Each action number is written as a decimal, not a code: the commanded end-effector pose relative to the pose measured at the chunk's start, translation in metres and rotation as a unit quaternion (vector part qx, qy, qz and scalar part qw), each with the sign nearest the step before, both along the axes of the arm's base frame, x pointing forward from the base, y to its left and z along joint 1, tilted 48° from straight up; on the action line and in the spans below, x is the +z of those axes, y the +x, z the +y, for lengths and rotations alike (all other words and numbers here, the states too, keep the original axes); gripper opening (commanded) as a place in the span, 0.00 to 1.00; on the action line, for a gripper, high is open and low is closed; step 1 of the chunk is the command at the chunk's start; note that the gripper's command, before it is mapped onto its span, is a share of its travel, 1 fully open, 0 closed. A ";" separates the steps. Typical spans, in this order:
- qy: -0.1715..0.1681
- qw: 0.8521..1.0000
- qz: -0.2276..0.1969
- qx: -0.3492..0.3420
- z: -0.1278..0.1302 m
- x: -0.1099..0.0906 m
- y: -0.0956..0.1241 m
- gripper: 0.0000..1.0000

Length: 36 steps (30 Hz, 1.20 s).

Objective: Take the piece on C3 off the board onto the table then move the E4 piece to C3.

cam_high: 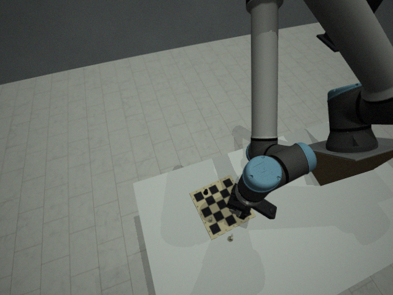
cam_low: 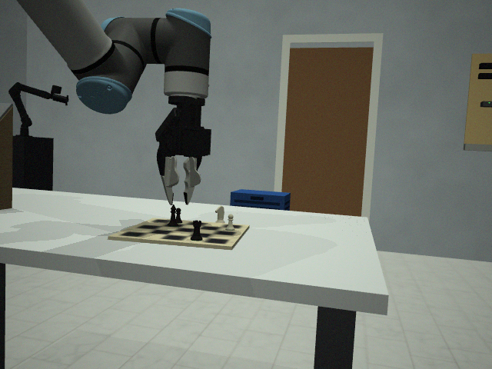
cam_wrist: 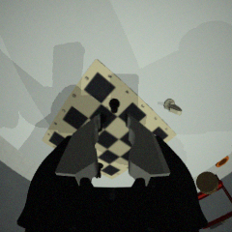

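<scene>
The small chessboard (cam_high: 215,227) (cam_low: 134,234) (cam_wrist: 99,87) lies on the white table (cam_high: 301,247) (cam_low: 301,262). My gripper (cam_high: 237,212) (cam_low: 179,200) (cam_wrist: 113,114) hangs just above the board, fingers a little apart with nothing between them. Right below it stand a tall black piece (cam_low: 172,216) and a black pawn (cam_low: 178,215). In the wrist view a black piece (cam_wrist: 114,103) shows ahead between the fingers. A black rook (cam_low: 195,230) (cam_high: 205,192) and a white pawn (cam_low: 230,222) (cam_high: 209,219) stand on the board. A white knight (cam_low: 219,214) (cam_high: 230,237) (cam_wrist: 171,105) stands upright on the table just off the board.
The arm's base (cam_high: 350,139) sits on a brown block at the table's back corner. A blue box (cam_low: 260,199) lies beyond the table. A second small arm (cam_low: 24,103) stands on a dark cabinet at the left.
</scene>
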<state>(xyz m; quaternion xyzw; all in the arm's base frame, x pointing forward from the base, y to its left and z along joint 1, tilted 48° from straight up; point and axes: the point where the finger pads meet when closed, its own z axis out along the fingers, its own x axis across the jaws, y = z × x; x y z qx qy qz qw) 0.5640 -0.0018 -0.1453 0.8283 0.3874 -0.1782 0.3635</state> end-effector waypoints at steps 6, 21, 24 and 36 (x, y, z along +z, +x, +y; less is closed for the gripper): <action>0.000 1.000 0.000 0.000 0.000 0.000 0.000 0.20; 0.000 1.000 0.000 0.000 -0.004 -0.003 0.000 0.20; 0.000 1.000 0.000 0.000 -0.007 -0.007 0.000 0.20; 0.000 1.000 0.000 0.000 -0.021 -0.019 0.000 0.20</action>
